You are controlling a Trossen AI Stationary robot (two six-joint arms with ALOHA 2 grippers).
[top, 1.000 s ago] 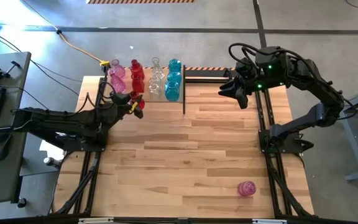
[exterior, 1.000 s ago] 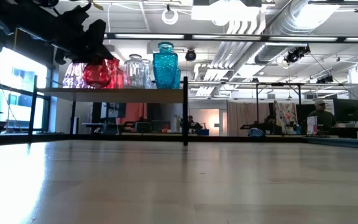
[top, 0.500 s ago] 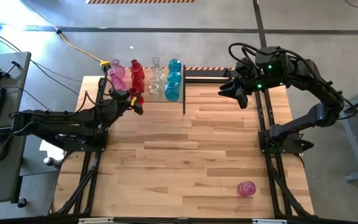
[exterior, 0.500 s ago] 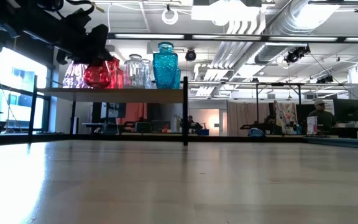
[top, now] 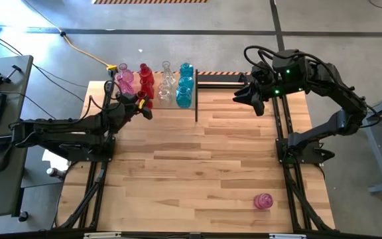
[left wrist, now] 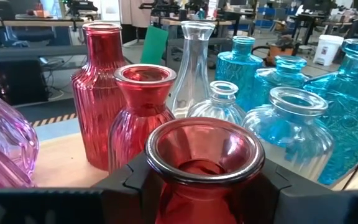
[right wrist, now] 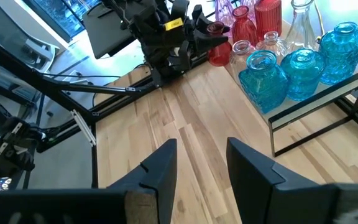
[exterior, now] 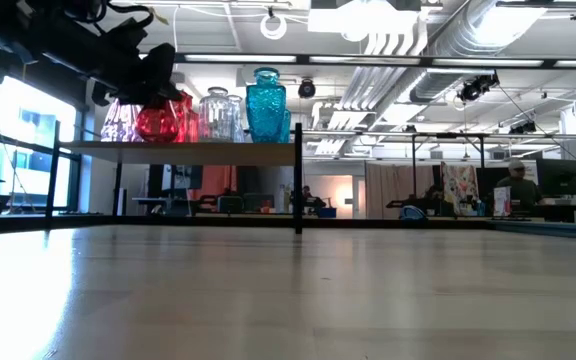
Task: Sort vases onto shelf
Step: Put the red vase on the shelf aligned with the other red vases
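My plank-striped wooden tabletop [top: 197, 166] fills the view. Near its front right corner a round pink glass vase [top: 263, 201] lies alone, unsorted. My left gripper [top: 142, 108], clamped on a round red glass vase [left wrist: 204, 168], has carried it over the light wood shelf's [top: 152, 103] front edge; release looks near. My right gripper [top: 243, 97] waits empty, fingers parted, by the back edge.
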